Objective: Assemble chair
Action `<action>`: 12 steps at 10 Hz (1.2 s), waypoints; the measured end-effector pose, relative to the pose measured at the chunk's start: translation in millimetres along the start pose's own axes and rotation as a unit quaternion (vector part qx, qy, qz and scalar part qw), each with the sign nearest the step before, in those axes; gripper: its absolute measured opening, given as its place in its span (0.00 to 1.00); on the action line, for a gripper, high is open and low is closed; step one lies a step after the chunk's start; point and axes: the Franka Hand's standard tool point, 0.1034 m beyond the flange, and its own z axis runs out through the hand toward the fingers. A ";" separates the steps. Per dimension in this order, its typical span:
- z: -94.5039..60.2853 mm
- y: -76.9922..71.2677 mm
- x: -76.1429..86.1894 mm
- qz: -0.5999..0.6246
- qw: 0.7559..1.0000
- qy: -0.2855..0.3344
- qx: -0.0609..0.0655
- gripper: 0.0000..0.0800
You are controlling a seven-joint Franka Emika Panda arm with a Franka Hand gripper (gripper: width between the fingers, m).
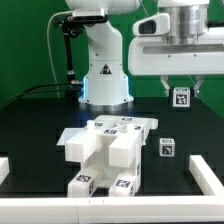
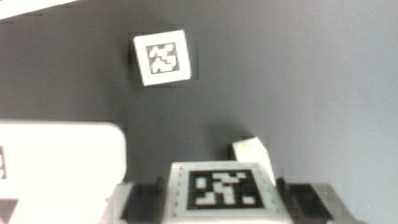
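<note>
The partly built white chair [image 1: 108, 152], made of blocky slabs with small square tags, stands on the black table in the middle of the exterior view. High at that view's right, my gripper [image 1: 181, 92] is shut on a small white tagged part [image 1: 181, 98], held well above the table. In the wrist view this held part [image 2: 222, 186] sits between the two dark fingers [image 2: 151, 196], with my gripper [image 2: 222, 202] closed on its sides. A corner of the chair [image 2: 54, 150] shows below. Another small tagged part [image 1: 167, 147] lies loose on the table beside the chair, and it also shows in the wrist view [image 2: 164, 55].
The arm's white base [image 1: 104, 72] stands at the back centre with black cables on the exterior view's left. White rails [image 1: 206, 168] border the black table at the left, right and front edges.
</note>
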 end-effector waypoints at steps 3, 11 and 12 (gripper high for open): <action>2.7 -2.3 3.8 0.001 1.000 0.005 0.002 0.36; -38.2 46.0 70.5 -0.118 0.991 0.055 0.013 0.36; -37.0 46.4 71.1 -0.119 0.991 0.056 0.012 0.36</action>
